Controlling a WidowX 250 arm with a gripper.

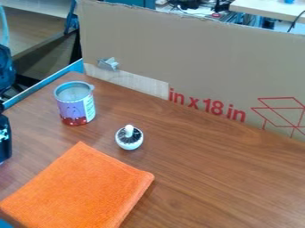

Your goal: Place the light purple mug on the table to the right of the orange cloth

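A purple can [76, 107], contents unclear, stands near a white knobbed object [129, 139] and orange cloth [80, 189]; whether the left-edge gripper [5, 138] is clenched, I cannot tell.

An open purple can [76, 106] stands upright near a flat orange cloth [80, 189] on the brown table [226, 182].

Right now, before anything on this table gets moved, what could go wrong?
The small white thing has a round body, so a nudge might roll it. The purple tin stands upright and could tip if bumped. The orange cloth lies close to the small white thing, so dragging the cloth that way may knock it.
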